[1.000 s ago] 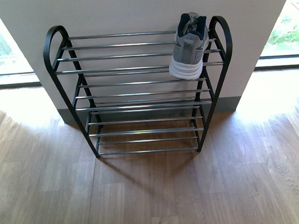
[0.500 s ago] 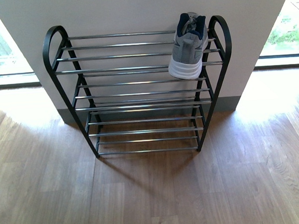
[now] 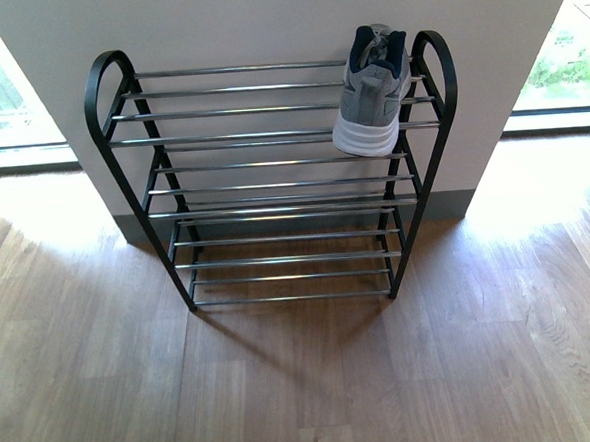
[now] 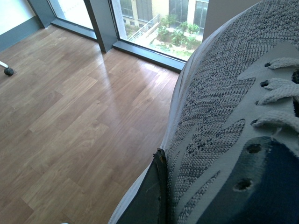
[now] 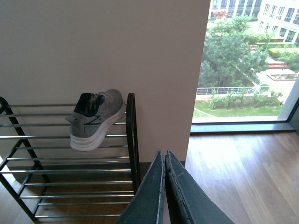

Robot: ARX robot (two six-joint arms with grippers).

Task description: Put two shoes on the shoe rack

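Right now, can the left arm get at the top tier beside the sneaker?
Probably yes: the top tier left of the sneaker is bare and open from above. The left gripper, holding the second sneaker, faces floor and windows, so must turn.

We seem to be in a home: a shoe rack [image 3: 230, 137] stands against a pale wall [image 3: 263, 23] on a wood-plank floor [image 3: 305, 381]. Floor-length windows [image 5: 243, 93] show us trees [image 5: 229, 51] and buildings [image 5: 275, 14] outside.

No readable text, label, brand or number anywhere.
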